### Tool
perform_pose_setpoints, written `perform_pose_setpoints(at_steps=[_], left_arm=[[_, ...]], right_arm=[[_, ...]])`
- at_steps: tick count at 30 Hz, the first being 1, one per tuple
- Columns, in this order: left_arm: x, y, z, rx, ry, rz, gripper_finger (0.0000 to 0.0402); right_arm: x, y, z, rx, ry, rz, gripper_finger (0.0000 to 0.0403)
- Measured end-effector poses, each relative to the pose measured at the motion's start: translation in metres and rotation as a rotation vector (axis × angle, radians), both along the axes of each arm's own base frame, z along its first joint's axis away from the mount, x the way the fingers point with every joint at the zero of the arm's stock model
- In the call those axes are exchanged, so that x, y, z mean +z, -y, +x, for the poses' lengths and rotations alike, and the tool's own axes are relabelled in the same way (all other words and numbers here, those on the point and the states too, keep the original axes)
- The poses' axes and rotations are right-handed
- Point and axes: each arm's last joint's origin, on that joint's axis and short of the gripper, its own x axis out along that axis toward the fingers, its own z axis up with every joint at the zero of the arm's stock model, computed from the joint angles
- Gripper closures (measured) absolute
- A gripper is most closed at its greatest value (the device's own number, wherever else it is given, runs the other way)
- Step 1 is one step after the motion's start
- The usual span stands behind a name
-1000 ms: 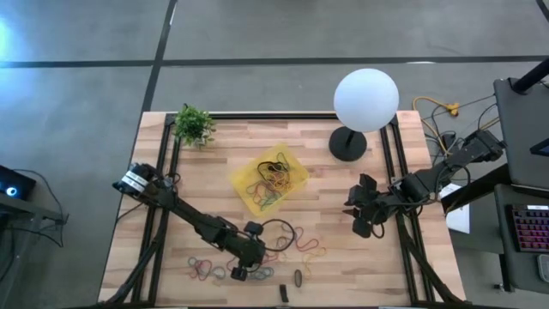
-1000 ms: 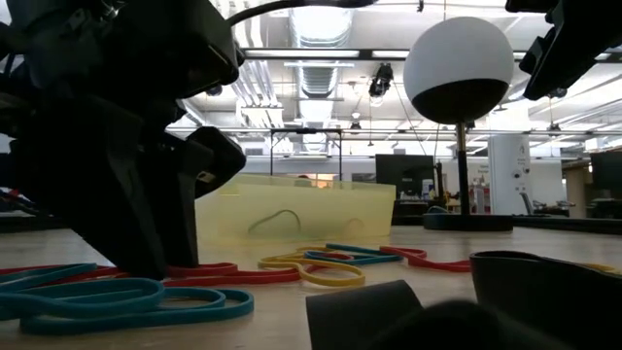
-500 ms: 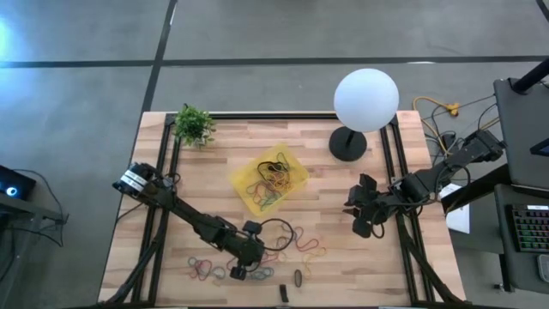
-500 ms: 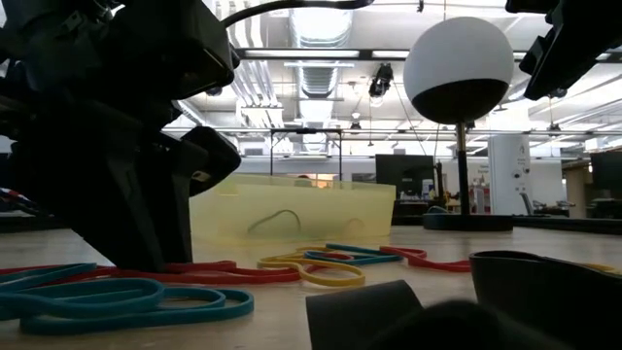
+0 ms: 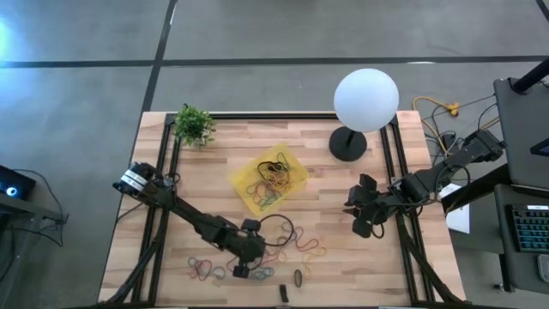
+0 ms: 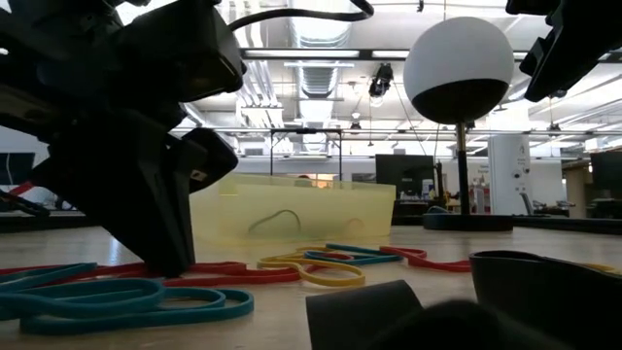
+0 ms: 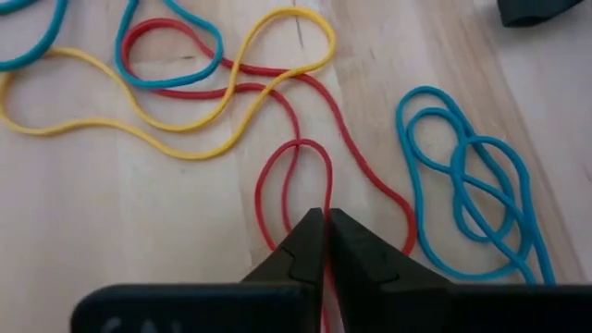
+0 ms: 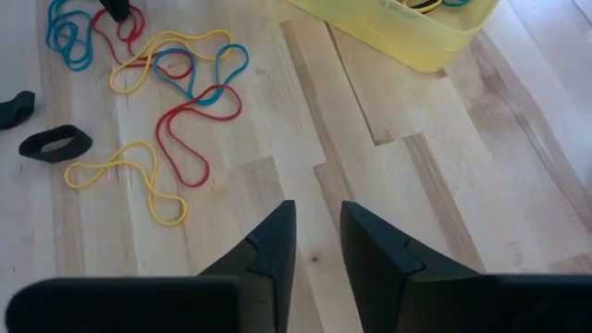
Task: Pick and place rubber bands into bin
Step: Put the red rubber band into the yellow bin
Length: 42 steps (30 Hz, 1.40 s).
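Rubber bands in red, yellow, blue and green lie loose on the wood near the near edge. More bands lie in the yellow bin, which also shows in the low view. My left gripper is down among the loose bands, shut on a red band. My right gripper hovers open over bare wood at the table's right, away from the bands. My left gripper pinches one strand of the red band's small loop between its two fingertips, coming down at a slant from above. The rest of the red band lies slack on the wood, crossed by a yellow band.
A lamp with a white globe and black round base stands at the far right, and a small green plant at the far left. Small dark oblong pieces lie by the near edge. A knotted blue band lies beside the red one.
My left gripper has shifted a little toward the table's right and tipped slightly while staying low on the wood among the bands. The right arm has kept still.
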Motion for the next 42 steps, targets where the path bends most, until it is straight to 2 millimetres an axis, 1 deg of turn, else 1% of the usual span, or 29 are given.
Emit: perform_pose_setpoints(at_steps=[4,12,17,22,26,31,34,38,42], left_arm=[[0.007,-0.002,0.0,0.016,0.023,0.008,0.0402],[0.033,-0.007,-0.001,0.059,0.117,-0.001,0.0401],[0.057,-0.013,-0.002,0.121,0.218,0.003,0.0401],[0.089,-0.02,-0.005,0.188,0.337,-0.007,0.0401],[0.114,-0.03,-0.011,0.261,0.429,0.006,0.0401],[0.144,-0.044,-0.023,0.338,0.55,0.073,0.0401],[0.159,-0.054,-0.028,0.382,0.611,0.119,0.0401],[0.172,-0.071,-0.031,0.427,0.657,0.186,0.0401],[0.177,-0.086,-0.03,0.455,0.667,0.231,0.0401]], right_arm=[[0.0,0.0,0.0,-0.002,0.003,-0.002,0.033],[-0.001,0.0,0.0,-0.003,0.006,-0.014,0.0329],[-0.003,0.0,-0.001,0.001,-0.002,-0.024,0.0323],[-0.005,0.001,-0.001,0.022,-0.008,-0.051,0.0322],[-0.008,0.001,-0.002,0.032,-0.012,-0.077,0.0328],[-0.013,0.003,-0.003,0.017,-0.014,-0.117,0.0335],[-0.017,0.004,-0.004,0.015,-0.021,-0.125,0.0334],[-0.022,0.004,-0.004,0.015,-0.02,-0.124,0.0329],[-0.023,0.004,-0.004,0.009,-0.016,-0.118,0.0328]])
